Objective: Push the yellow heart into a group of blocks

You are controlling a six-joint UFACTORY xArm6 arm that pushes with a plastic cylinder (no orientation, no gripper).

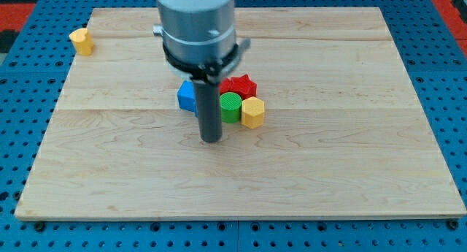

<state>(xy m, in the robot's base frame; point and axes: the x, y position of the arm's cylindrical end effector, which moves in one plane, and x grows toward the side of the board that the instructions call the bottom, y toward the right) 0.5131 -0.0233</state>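
Observation:
The yellow heart [82, 41] sits alone near the board's top left corner. A group of blocks lies at the board's middle: a blue block [187, 96], a red star [241, 85], a green cylinder [230, 107] and a yellow hexagon [252, 112]. My tip [211, 139] rests on the board just below this group, to the lower left of the green cylinder. The rod hides part of the blue block. The tip is far to the right of and below the yellow heart.
The wooden board [350, 172] lies on a blue pegboard surface [22, 135]. The arm's grey body [195, 22] hangs over the board's top middle.

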